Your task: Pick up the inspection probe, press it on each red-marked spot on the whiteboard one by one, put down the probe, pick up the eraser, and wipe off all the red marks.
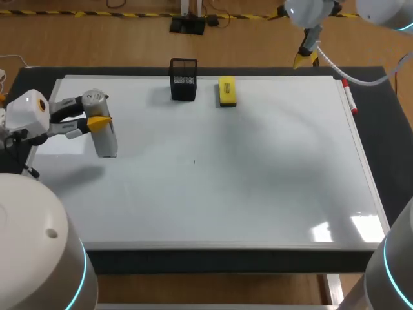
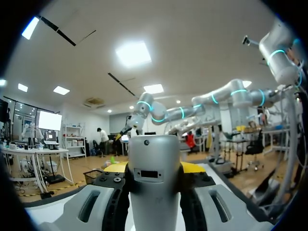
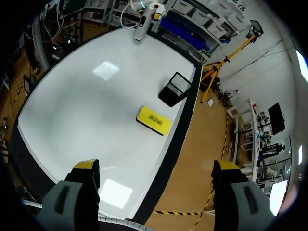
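Probe [image 1: 106, 142] in grip of left hand [image 1: 98, 121]

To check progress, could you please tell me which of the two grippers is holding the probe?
The left gripper: it is shut on the grey probe, while the right gripper hangs open and empty.

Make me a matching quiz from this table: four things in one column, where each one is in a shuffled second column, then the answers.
Things
1. inspection probe
2. eraser
3. mesh holder
4. red marker

Places
A. lying along the right edge of the whiteboard
B. lying flat on the board near its far edge, a yellow block
C. standing upright on the board near its far edge, black
D. clamped in the left gripper

Pairs: 1-D, 2-B, 3-C, 4-A
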